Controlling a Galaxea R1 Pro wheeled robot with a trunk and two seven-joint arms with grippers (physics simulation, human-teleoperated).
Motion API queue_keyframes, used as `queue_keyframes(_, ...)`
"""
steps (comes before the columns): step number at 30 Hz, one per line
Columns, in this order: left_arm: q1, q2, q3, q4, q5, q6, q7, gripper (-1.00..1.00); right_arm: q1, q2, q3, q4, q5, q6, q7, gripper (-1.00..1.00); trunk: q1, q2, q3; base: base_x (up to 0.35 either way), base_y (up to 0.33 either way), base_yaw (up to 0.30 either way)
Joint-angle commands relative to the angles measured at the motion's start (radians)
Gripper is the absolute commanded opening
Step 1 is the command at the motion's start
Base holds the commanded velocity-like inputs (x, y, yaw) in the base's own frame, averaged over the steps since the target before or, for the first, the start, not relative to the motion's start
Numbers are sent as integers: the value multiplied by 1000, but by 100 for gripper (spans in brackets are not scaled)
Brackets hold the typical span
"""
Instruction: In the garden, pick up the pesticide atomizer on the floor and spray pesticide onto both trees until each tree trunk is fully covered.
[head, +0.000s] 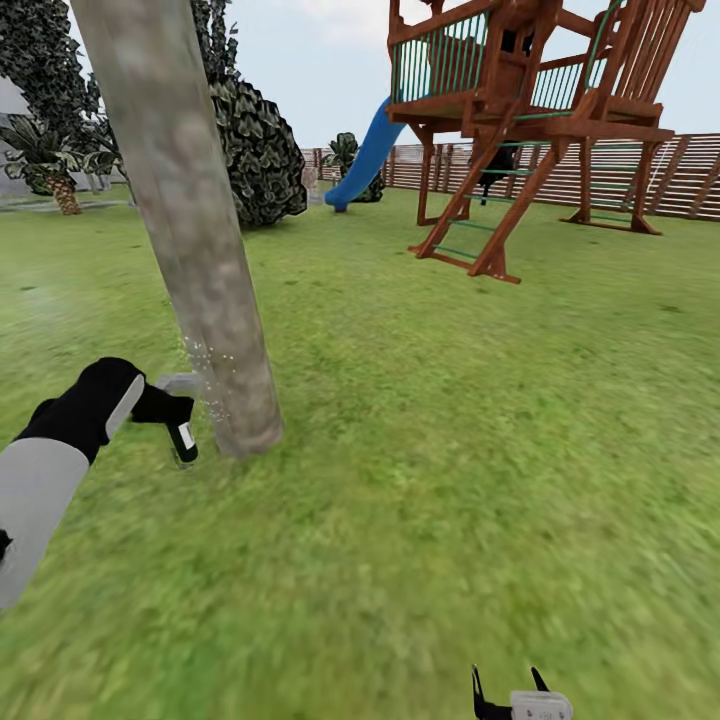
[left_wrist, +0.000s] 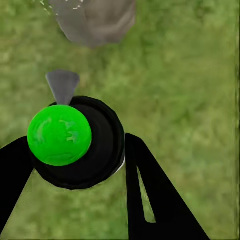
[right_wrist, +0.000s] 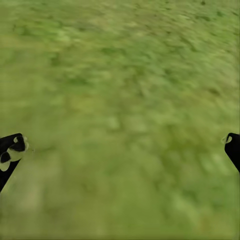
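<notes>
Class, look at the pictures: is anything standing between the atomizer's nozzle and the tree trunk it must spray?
Nothing visible does. The left claw holds the pesticide atomizer right beside the tree trunk, with only pesticide specks and open air between them.

The tree trunk (head: 190, 230) was pale grey-tan with blotchy mottling, and tiny whitish specks of pesticide (head: 200, 365) dotted the air beside it. The pesticide atomizer (head: 180, 415) was dark with a white label and a pale grey spray head; from the left wrist its top showed a bright green disc (left_wrist: 59, 135) within black. The left gripper (head: 160, 405) was black, its arm (head: 40, 490) grey. The lawn (head: 450, 450) was mottled green. The play tower (head: 530, 120) was reddish-brown with green rails, its slide (head: 365, 160) blue, the fence (head: 690, 175) brown-slatted.
</notes>
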Motion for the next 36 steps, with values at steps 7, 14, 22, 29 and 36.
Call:
queue_keyframes(7,-71,-23,0,82,-5,1,10,-100,0,-1,0,0,0,0,0,100,0,0,0,1,-1,0)
queue_keyframes(14,-68,-20,-1,81,-8,-1,9,-100,0,-1,0,0,0,0,0,100,0,0,0,164,-199,0)
queue_keyframes(22,-68,-15,2,82,-6,-1,9,-100,0,1,0,0,0,0,0,100,0,0,0,216,-211,133)
queue_keyframes(29,-68,-16,0,83,-5,-1,9,-100,0,1,0,0,0,0,0,100,0,0,0,206,-213,262)
queue_keyframes(36,-67,-18,0,90,-5,-2,9,-100,0,1,0,0,0,0,0,100,0,0,0,141,-244,15)
